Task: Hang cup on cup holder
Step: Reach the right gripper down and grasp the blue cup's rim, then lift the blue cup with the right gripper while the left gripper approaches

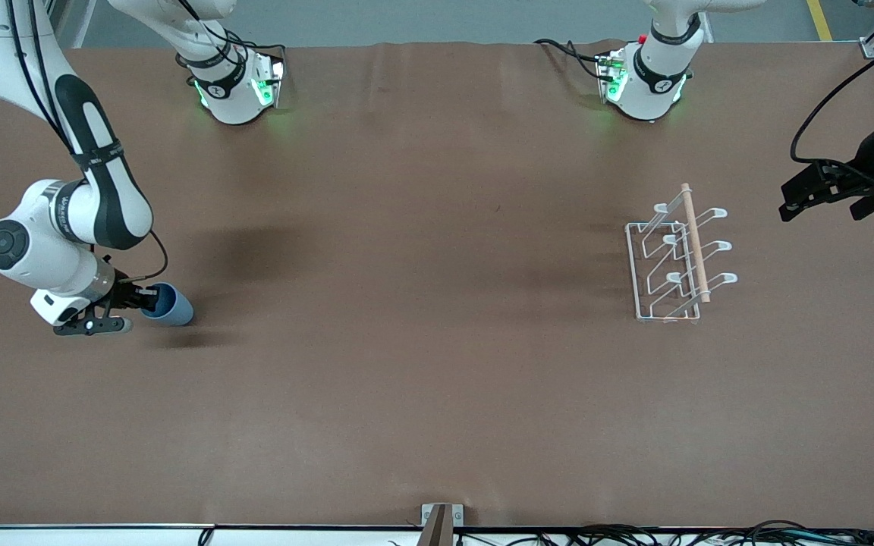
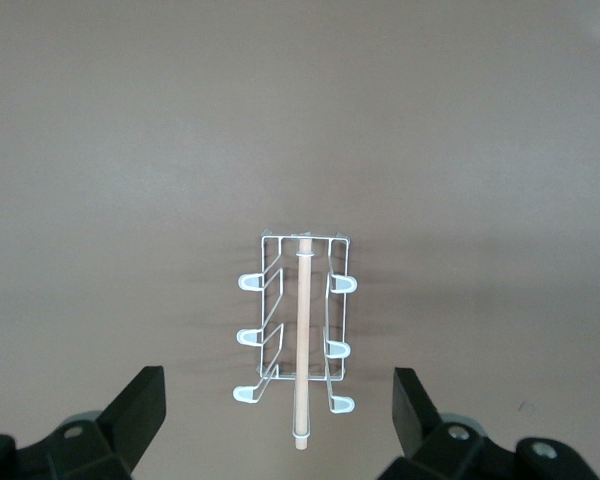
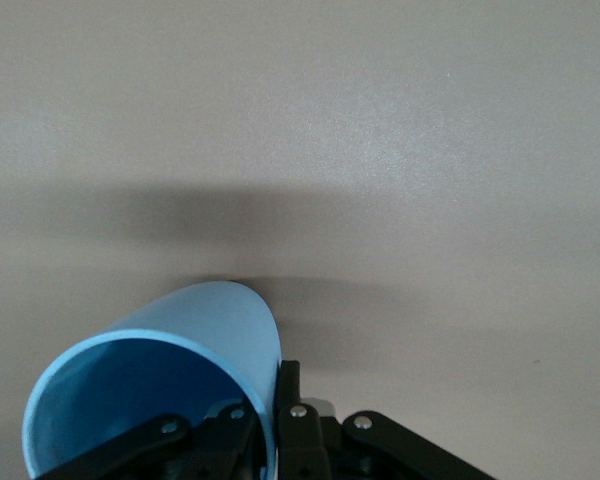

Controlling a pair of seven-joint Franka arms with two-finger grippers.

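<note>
The light-blue cup (image 1: pixel 170 305) stands upright at the right arm's end of the table, its mouth toward my right gripper (image 1: pixel 143 297). That gripper is shut on the cup's rim (image 3: pixel 265 400), one finger inside the cup and one outside. The white wire cup holder (image 1: pixel 676 258), with a wooden rod on top, stands toward the left arm's end of the table. My left gripper (image 1: pixel 824 199) waits open in the air past the cup holder, toward the table's end; the cup holder (image 2: pixel 298 330) shows between its spread fingertips (image 2: pixel 140 400).
Both robot bases (image 1: pixel 236 87) stand along the table edge farthest from the front camera. Cables and a small bracket (image 1: pixel 441 519) lie at the edge nearest the front camera. Brown table surface (image 1: pixel 422 303) stretches between the cup and the cup holder.
</note>
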